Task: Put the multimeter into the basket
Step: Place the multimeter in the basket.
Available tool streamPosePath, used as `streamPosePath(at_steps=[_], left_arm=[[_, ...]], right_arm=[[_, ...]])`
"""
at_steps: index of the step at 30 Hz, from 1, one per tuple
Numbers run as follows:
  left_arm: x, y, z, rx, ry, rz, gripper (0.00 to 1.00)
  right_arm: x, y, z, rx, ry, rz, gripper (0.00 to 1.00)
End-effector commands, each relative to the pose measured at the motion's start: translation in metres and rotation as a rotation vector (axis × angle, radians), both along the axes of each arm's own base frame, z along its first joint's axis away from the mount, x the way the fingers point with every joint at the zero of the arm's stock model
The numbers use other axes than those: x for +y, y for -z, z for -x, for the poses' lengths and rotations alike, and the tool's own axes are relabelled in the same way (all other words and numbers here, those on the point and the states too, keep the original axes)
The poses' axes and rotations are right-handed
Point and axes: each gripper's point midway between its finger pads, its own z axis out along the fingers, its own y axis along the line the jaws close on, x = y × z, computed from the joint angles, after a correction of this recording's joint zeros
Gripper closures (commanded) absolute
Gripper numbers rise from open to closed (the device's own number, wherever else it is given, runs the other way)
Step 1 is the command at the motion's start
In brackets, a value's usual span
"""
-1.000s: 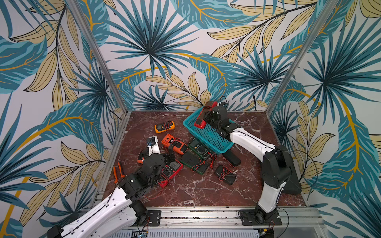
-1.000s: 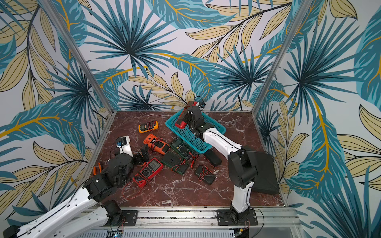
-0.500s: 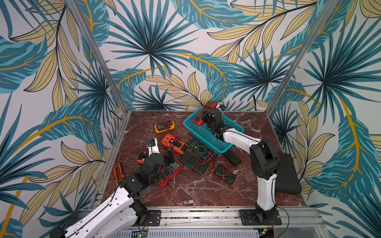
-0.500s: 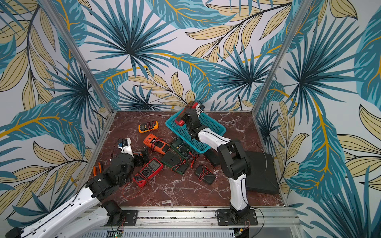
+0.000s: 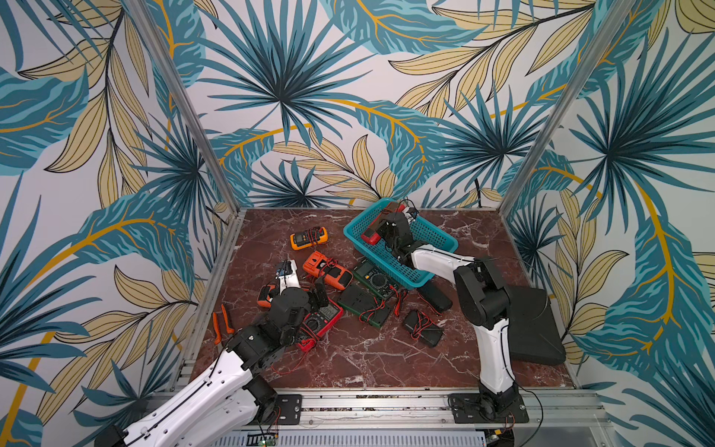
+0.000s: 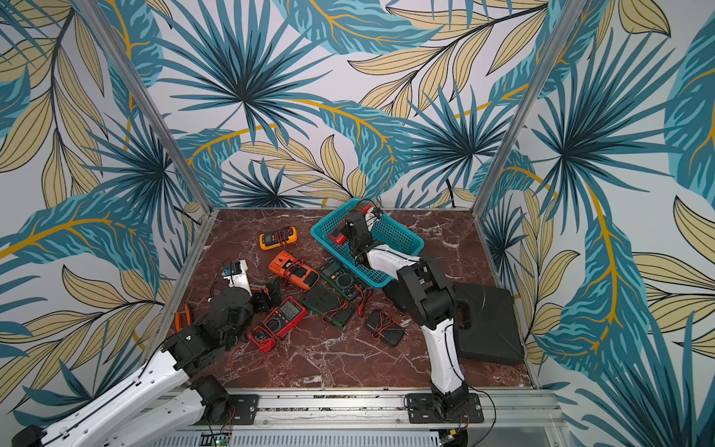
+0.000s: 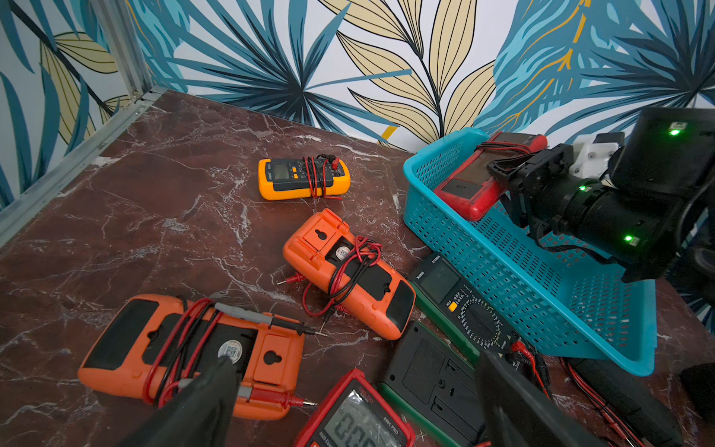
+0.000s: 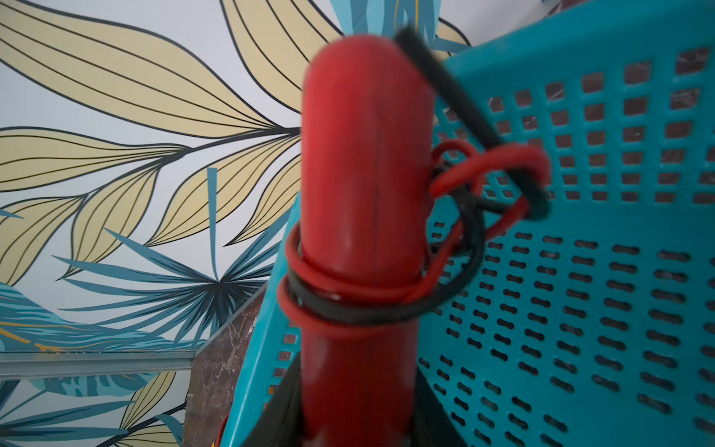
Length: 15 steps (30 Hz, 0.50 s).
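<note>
The teal basket (image 5: 429,234) (image 6: 398,232) stands at the back of the marble table, with its near end propped on a dark green meter. My right gripper (image 5: 389,228) (image 7: 503,174) (image 8: 356,418) is shut on a red multimeter (image 5: 371,236) (image 6: 337,237) (image 7: 472,189) (image 8: 363,193) wrapped in red and black leads. It hangs tilted over the basket's far left corner, one end past the rim. My left gripper (image 5: 315,296) (image 7: 356,371) stands open just above a second red multimeter (image 5: 325,317) (image 7: 356,422) lying face up at the front left.
A yellow meter (image 5: 308,237), two orange meters (image 5: 327,269) (image 7: 185,348), dark green meters (image 5: 373,276) and small black units with leads (image 5: 423,329) litter the middle of the table. A black case (image 5: 536,325) lies at the right edge, orange pliers (image 5: 222,323) at the left.
My right arm has swung its elbow in toward the middle. Its gripper and the red multimeter have shifted slightly left over the basket. The left arm has barely moved.
</note>
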Motion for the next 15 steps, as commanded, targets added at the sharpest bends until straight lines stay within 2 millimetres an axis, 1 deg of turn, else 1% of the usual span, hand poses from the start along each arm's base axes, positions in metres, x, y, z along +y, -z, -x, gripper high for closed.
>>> streamPosePath(at_steps=[1, 9, 13, 15], left_arm=[[0.001, 0.003, 0.0, 0.005, -0.005, 0.008, 0.0], [-0.001, 0.009, 0.0, 0.024, -0.002, 0.003, 0.0], [-0.002, 0.01, -0.001, 0.028, 0.001, 0.011, 0.0], [-0.004, 0.011, -0.002, 0.033, 0.004, 0.015, 0.0]], right_arm=[[0.002, -0.03, -0.016, -0.106, 0.018, -0.089, 1.0], [0.005, -0.004, -0.023, -0.058, 0.009, -0.132, 1.0], [0.008, 0.007, -0.026, -0.023, -0.001, -0.152, 0.93], [0.006, 0.014, -0.025, 0.012, 0.008, -0.145, 0.89]])
